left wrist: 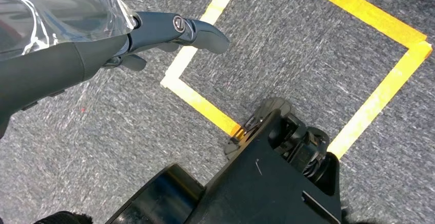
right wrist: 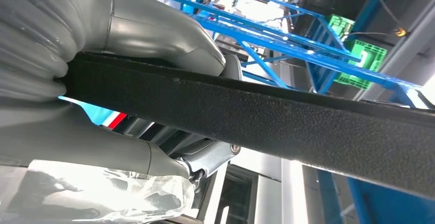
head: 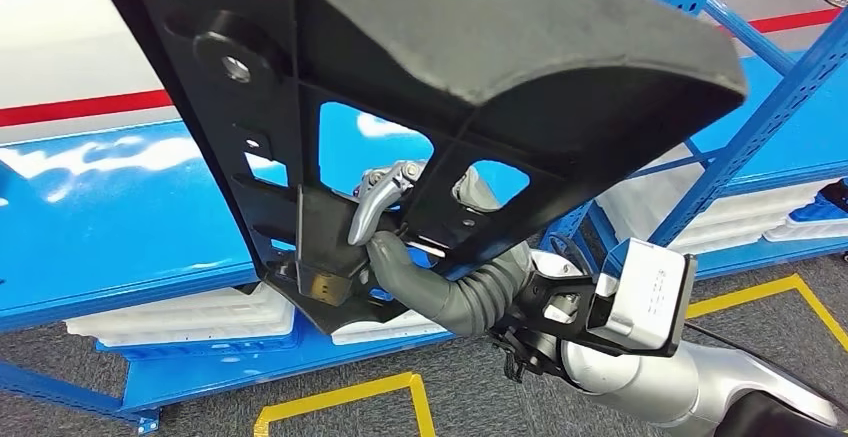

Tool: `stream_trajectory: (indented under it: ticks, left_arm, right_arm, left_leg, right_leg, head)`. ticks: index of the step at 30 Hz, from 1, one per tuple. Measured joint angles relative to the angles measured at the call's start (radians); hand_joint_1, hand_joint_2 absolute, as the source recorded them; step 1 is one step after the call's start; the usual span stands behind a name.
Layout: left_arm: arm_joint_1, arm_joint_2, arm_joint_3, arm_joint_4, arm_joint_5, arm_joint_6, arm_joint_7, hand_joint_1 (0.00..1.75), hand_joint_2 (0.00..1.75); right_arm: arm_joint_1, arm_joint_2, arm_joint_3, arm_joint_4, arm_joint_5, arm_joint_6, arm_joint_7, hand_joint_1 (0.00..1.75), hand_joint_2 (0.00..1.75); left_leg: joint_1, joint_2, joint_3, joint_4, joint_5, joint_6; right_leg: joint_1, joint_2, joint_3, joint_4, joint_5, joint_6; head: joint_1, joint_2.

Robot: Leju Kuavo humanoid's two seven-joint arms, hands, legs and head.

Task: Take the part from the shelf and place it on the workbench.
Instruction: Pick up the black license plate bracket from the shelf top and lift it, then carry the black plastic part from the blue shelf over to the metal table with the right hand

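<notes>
A large black plastic part [head: 420, 67] with ribs and cut-outs is held up close in the head view, in front of the blue shelf [head: 120, 197]. My right hand [head: 385, 217] grips it from below, silver fingers hooked through one of its openings. In the right wrist view the part's textured black edge [right wrist: 287, 116] runs between the thumb and fingers of that hand [right wrist: 154, 55]. My left hand [left wrist: 169, 32] hangs over the grey carpet with its dark fingers stretched out, holding nothing.
Blue shelf uprights [head: 750, 127] stand at the right. White foam trays [head: 200, 317] lie on the lower shelf level. Yellow tape lines [head: 340, 397] mark the grey carpet below. More blue racking [right wrist: 287, 24] and a green crate [right wrist: 359, 55] appear beyond the part.
</notes>
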Motion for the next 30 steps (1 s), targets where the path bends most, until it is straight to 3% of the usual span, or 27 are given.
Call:
stream_trajectory:
  ticks: [2, 4, 5, 7, 9, 10, 11, 12, 14, 16, 17, 19, 20, 21, 22, 24, 25, 26, 27, 28, 29, 30]
  left_arm:
    - [-0.001, 0.0, 0.0, 0.0, 0.0, 0.0, 0.0, 0.0, 1.75]
    - [-0.001, 0.0, 0.0, 0.0, 0.0, 0.0, 0.0, 0.0, 1.75]
    - [-0.001, 0.0, 0.0, 0.0, 0.0, 0.0, 0.0, 0.0, 1.75]
    - [-0.003, 0.0, 0.0, 0.0, 0.001, 0.0, 0.0, 0.0, 1.75]
    - [-0.005, 0.0, 0.0, 0.0, 0.001, 0.0, 0.0, 0.0, 1.75]
    - [-0.006, 0.0, 0.0, 0.0, 0.001, 0.0, 0.0, 0.0, 1.75]
    - [-0.006, 0.0, 0.0, 0.0, 0.001, 0.0, 0.0, 0.0, 1.75]
    - [-0.005, 0.0, 0.0, 0.0, 0.001, 0.0, 0.001, 0.0, 1.75]
    - [-0.001, 0.002, 0.0, 0.0, 0.0, 0.0, 0.003, 0.0, 1.75]
    - [0.006, 0.004, -0.001, 0.001, 0.0, 0.0, 0.006, 0.0, 1.75]
    - [0.009, 0.005, -0.001, 0.001, 0.0, -0.001, 0.007, 0.0, 1.75]
    - [0.01, 0.005, -0.001, 0.001, 0.0, -0.001, 0.007, 0.0, 1.75]
    - [0.01, 0.004, -0.001, 0.001, 0.0, -0.001, 0.007, 0.0, 1.75]
    - [0.009, 0.004, -0.001, 0.001, 0.001, -0.001, 0.007, 0.0, 1.75]
    - [0.009, 0.003, -0.002, 0.001, 0.001, -0.001, 0.007, 0.0, 1.75]
    - [0.006, 0.002, -0.002, 0.001, 0.002, -0.001, 0.007, 0.0, 1.75]
    - [0.006, 0.002, -0.002, 0.001, 0.003, -0.001, 0.007, 0.0, 1.75]
    - [0.005, 0.001, -0.002, 0.001, 0.004, -0.001, 0.007, 0.0, 1.75]
    - [0.004, 0.001, -0.002, 0.001, 0.005, -0.001, 0.007, 0.0, 1.75]
    - [0.002, 0.001, -0.002, 0.001, 0.005, -0.001, 0.006, 0.0, 1.75]
    - [0.001, 0.0, -0.002, 0.001, 0.006, -0.001, 0.006, 0.0, 1.75]
    - [0.0, 0.0, -0.002, 0.001, 0.006, -0.001, 0.006, 0.0, 1.75]
  right_arm:
    - [-0.004, 0.0, 0.0, 0.0, 0.0, 0.0, 0.0, 1.75, 1.75]
    - [-0.007, 0.0, 0.0, 0.0, -0.003, 0.002, 0.0, 1.75, 1.75]
    - [-0.008, 0.0, 0.001, 0.0, -0.005, 0.002, 0.0, 1.75, 1.75]
    - [-0.01, 0.001, 0.001, 0.0, -0.008, 0.003, 0.0, 1.75, 1.75]
    - [-0.009, 0.001, 0.001, 0.0, -0.01, 0.003, 0.0, 1.75, 1.75]
    - [-0.009, 0.002, 0.001, 0.0, -0.01, 0.003, 0.0, 1.75, 1.75]
    - [-0.009, 0.002, 0.001, 0.0, -0.01, 0.003, 0.0, 1.75, 1.75]
    - [-0.009, 0.002, 0.002, 0.0, -0.011, 0.003, -0.001, 1.75, 1.75]
    - [-0.009, 0.002, 0.001, 0.0, -0.011, 0.003, -0.001, 1.75, 1.75]
    - [-0.01, 0.002, 0.001, 0.0, -0.012, 0.003, -0.002, 1.75, 1.75]
    - [-0.01, 0.002, 0.001, 0.0, -0.012, 0.003, -0.003, 1.75, 1.75]
    - [-0.01, 0.002, 0.0, 0.0, -0.012, 0.003, -0.003, 1.75, 1.75]
    - [-0.01, 0.002, 0.0, 0.0, -0.013, 0.003, -0.004, 1.75, 1.75]
    - [-0.01, 0.001, 0.0, 0.0, -0.014, 0.003, -0.004, 1.75, 1.75]
    - [-0.009, 0.001, 0.0, 0.0, -0.015, 0.003, -0.004, 1.75, 1.75]
    - [-0.009, 0.001, 0.0, 0.0, -0.018, 0.003, -0.006, 1.75, 1.75]
    - [-0.009, 0.001, 0.0, 0.0, -0.018, 0.003, -0.006, 1.75, 1.75]
    - [-0.008, 0.001, 0.0, 0.0, -0.019, 0.003, -0.007, 1.75, 1.75]
    - [-0.008, 0.001, 0.0, 0.0, -0.019, 0.003, -0.007, 1.75, 1.75]
    - [-0.008, 0.001, 0.0, 0.0, -0.019, 0.003, -0.007, 1.75, 1.75]
    - [-0.008, 0.001, 0.0, 0.0, -0.019, 0.003, -0.008, 1.75, 1.75]
    - [-0.009, 0.001, 0.0, 0.0, -0.019, 0.003, -0.008, 1.75, 1.75]
  left_leg:
    - [-0.003, -0.001, -0.004, -0.002, 0.014, -0.013]
    - [-0.001, -0.001, -0.008, -0.004, 0.024, -0.026]
    - [0.001, -0.002, -0.016, 0.006, 0.01, -0.032]
    - [0.005, -0.003, -0.047, 0.088, -0.074, -0.042]
    - [0.004, -0.004, -0.082, 0.23, -0.17, -0.048]
    - [0.004, -0.005, -0.087, 0.285, -0.19, -0.049]
    - [0.004, -0.005, -0.077, 0.309, -0.189, -0.049]
    - [0.003, -0.005, -0.05, 0.295, -0.17, -0.045]
    - [-0.002, -0.008, 0.049, 0.172, -0.132, -0.03]
    - [-0.009, -0.011, 0.144, 0.025, -0.132, -0.013]
    - [-0.013, -0.012, 0.165, -0.015, -0.138, -0.007]
    - [-0.014, -0.011, 0.159, -0.033, -0.128, 0.001]
    - [-0.012, -0.01, 0.151, -0.034, -0.116, 0.006]
    - [-0.009, -0.007, 0.141, -0.036, -0.104, 0.013]
    - [-0.005, -0.005, 0.129, -0.038, -0.091, 0.018]
    - [-0.005, -0.001, 0.102, -0.037, -0.068, 0.023]
    - [-0.005, 0.001, 0.087, -0.037, -0.056, 0.022]
    - [-0.004, 0.002, 0.072, -0.036, -0.044, 0.021]
    - [-0.003, 0.003, 0.057, -0.035, -0.033, 0.018]
    - [-0.001, 0.003, 0.042, -0.033, -0.022, 0.014]
    - [0.0, 0.003, 0.03, -0.029, -0.012, 0.009]
    - [-0.001, 0.002, 0.019, -0.023, -0.004, 0.003]
  right_leg:
    - [0.004, 0.0, 0.026, -0.051, 0.008, -0.012]
    - [0.004, 0.0, 0.012, -0.05, 0.023, -0.027]
    - [0.004, -0.001, 0.004, -0.05, 0.033, -0.035]
    - [0.001, -0.002, -0.019, -0.051, 0.055, -0.047]
    - [0.002, -0.002, -0.048, -0.051, 0.077, -0.052]
    - [0.003, -0.001, -0.063, -0.05, 0.089, -0.053]
    - [0.004, -0.001, -0.078, -0.05, 0.1, -0.052]
    - [0.005, 0.001, -0.092, -0.05, 0.111, -0.051]
    - [0.008, 0.004, -0.117, -0.049, 0.132, -0.048]
    - [0.01, 0.007, -0.134, -0.049, 0.151, -0.04]
    - [0.01, 0.007, -0.139, -0.051, 0.16, -0.034]
    - [0.009, 0.007, -0.147, -0.054, 0.176, -0.023]
    - [0.007, 0.007, -0.154, -0.047, 0.168, -0.017]
    - [0.006, 0.006, -0.166, -0.023, 0.14, -0.013]
    - [0.004, 0.005, -0.182, 0.02, 0.094, -0.008]
    - [0.002, 0.004, -0.22, 0.158, -0.008, 0.0]
    - [0.0, 0.003, -0.231, 0.223, -0.032, 0.005]
    - [-0.002, 0.003, -0.229, 0.262, -0.032, 0.009]
    - [-0.005, 0.002, -0.209, 0.266, -0.012, 0.013]
    - [-0.009, 0.002, -0.171, 0.233, 0.015, 0.017]
    - [-0.013, 0.001, -0.114, 0.17, 0.032, 0.021]
    - [-0.015, 0.0, -0.049, 0.087, 0.032, 0.023]
  head:
    - [0.0, 0.0]
    - [0.0, 0.0]
    - [-0.001, 0.0]
    - [-0.001, 0.0]
    - [-0.002, 0.0]
    - [-0.002, 0.0]
    - [-0.002, 0.0]
    - [-0.002, 0.0]
    - [-0.002, 0.0]
    - [-0.001, 0.0]
    - [-0.001, 0.0]
    - [-0.001, 0.0]
    - [-0.001, 0.0]
    - [0.0, 0.0]
    - [0.0, 0.0]
    - [0.002, 0.0]
    - [0.003, 0.0]
    - [0.003, 0.0]
    - [0.003, 0.0]
    - [0.003, 0.0]
    - [0.003, 0.0]
    - [0.003, 0.0]
